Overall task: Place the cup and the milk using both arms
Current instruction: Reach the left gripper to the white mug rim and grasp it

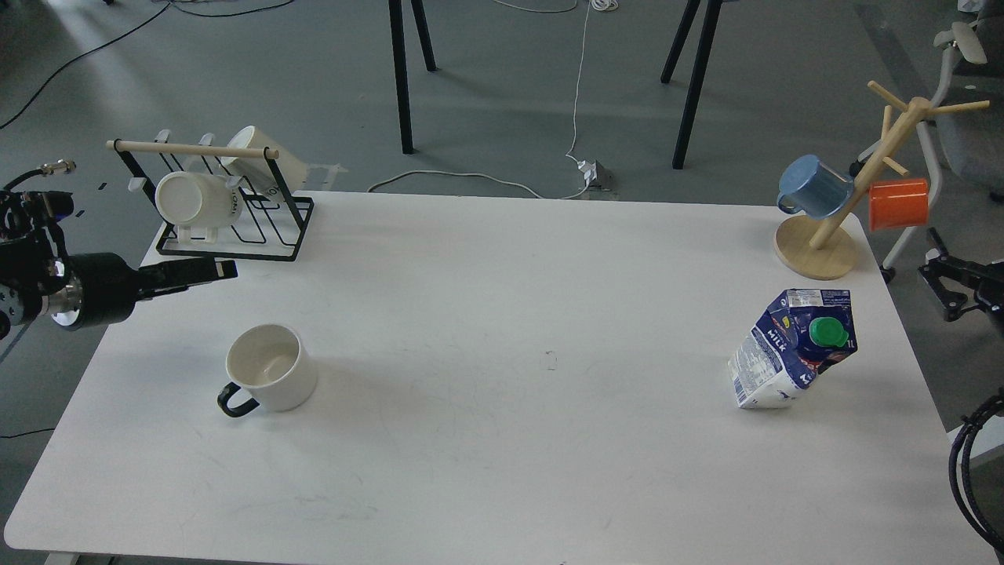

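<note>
Left gripper (223, 270) reaches in from the left edge, above the table's left side, between the wire rack and the cup; its dark fingers overlap in view and cannot be told apart, so its grip state cannot be determined. It holds nothing visible. Right gripper (933, 278) shows only as a dark bracket at the right edge, beyond the table, and is open.

Cup (271, 367) stands upright on the near left of the table (502, 314), mouth up, black handle turned toward the near left. Milk carton (792, 348) stands on the right side, upright, green cap facing right, well apart from the cup.

Surroundings: a black wire rack (227, 212) with a wooden bar sits at the far left corner holding two white mugs (196, 200) on their sides. A wooden mug tree (823, 227) stands at the far right corner with a blue mug (814, 187) and an orange mug (899, 204) hung on its pegs.

Cup lies near the left edge, carton near the right edge. Between them the white surface is open.
</note>
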